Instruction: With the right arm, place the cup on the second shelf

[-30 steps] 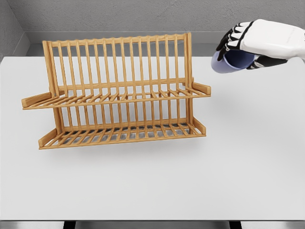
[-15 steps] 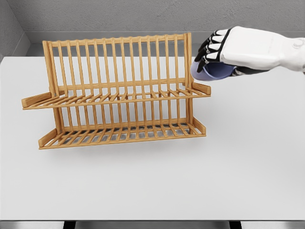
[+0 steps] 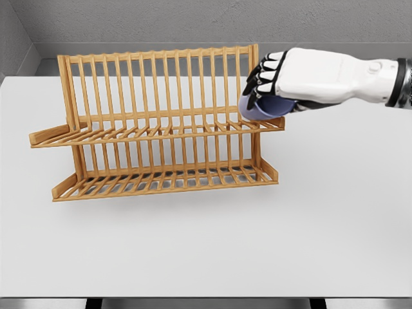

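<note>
Inspection of the head view finds a wooden two-tier dish rack [image 3: 158, 129] standing on a white surface [image 3: 206, 244], occupying the left and centre of the frame. Its tall slatted back rises behind two slatted shelves: an upper shelf [image 3: 154, 133] at mid height and a lower shelf [image 3: 164, 179] beneath it, close to the surface.

Entering from the right edge, upper right of the frame, the white arm ends in the right hand [image 3: 286, 80], which sits at the right end of the rack. Its dark-jointed fingers [image 3: 257, 80] are curled down over a blue cup [image 3: 265, 107] and clamped on it. The cup shows below the palm, partly covered by the hand, and lies over the right end of the upper shelf, near the rack's right upright. Whether its underside touches the slats cannot be told from this view.

Grey wall fills the top of the frame behind the surface.
</note>
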### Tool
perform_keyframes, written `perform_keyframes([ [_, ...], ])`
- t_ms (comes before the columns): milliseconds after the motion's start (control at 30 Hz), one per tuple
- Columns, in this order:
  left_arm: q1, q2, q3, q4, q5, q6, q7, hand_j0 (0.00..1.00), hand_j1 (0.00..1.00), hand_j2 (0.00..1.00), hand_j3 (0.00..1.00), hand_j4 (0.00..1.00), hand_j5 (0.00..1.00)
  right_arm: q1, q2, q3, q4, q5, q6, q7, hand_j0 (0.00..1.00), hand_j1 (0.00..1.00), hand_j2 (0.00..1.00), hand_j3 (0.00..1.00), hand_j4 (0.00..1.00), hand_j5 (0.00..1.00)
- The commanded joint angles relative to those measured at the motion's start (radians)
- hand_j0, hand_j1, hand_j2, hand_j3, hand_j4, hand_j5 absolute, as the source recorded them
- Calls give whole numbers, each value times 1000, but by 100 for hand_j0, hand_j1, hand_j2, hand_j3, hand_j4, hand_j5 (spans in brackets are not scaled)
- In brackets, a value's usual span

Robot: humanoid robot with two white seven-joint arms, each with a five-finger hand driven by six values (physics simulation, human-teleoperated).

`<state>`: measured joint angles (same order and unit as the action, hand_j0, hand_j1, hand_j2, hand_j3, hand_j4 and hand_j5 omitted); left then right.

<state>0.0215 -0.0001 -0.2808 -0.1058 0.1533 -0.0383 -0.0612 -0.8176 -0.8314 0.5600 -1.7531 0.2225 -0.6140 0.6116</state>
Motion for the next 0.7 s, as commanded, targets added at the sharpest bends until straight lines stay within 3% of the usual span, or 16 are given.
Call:
perform_keyframes([
  [0, 0, 0, 0, 0, 0, 0, 0, 100, 100, 100, 100, 100, 100, 0, 1, 17, 1, -5, 3, -1, 62, 62, 62, 62, 62, 62],
  [233, 0, 0, 0, 0, 0, 0, 0, 100, 100, 100, 100, 100, 100, 0, 1, 40, 1, 1, 3, -1, 67, 67, 67, 67, 67, 67],
  [267, 0, 0, 0, 0, 0, 0, 0, 100, 100, 100, 100, 100, 100, 0, 1, 40, 1, 0, 3, -1, 95, 95, 95, 95, 95, 95],
  [300, 0, 0, 0, 0, 0, 0, 0, 100, 100, 100, 100, 100, 100, 0, 1, 40, 1, 0, 3, -1, 100, 100, 100, 100, 100, 100],
  [400, 0, 0, 0, 0, 0, 0, 0, 100, 100, 100, 100, 100, 100, -18, -2, 12, 1, -3, 3, -1, 100, 100, 100, 100, 100, 100],
  [567, 0, 0, 0, 0, 0, 0, 0, 100, 100, 100, 100, 100, 100, 20, -18, -308, 44, -8, 3, -1, 100, 100, 100, 100, 100, 100],
  [600, 0, 0, 0, 0, 0, 0, 0, 100, 100, 100, 100, 100, 100, 61, -20, -385, 104, -8, 3, -1, 100, 100, 100, 100, 100, 100],
  [667, 0, 0, 0, 0, 0, 0, 0, 100, 100, 100, 100, 100, 100, 120, -32, -442, 245, -6, 3, -1, 100, 100, 100, 100, 100, 100],
])
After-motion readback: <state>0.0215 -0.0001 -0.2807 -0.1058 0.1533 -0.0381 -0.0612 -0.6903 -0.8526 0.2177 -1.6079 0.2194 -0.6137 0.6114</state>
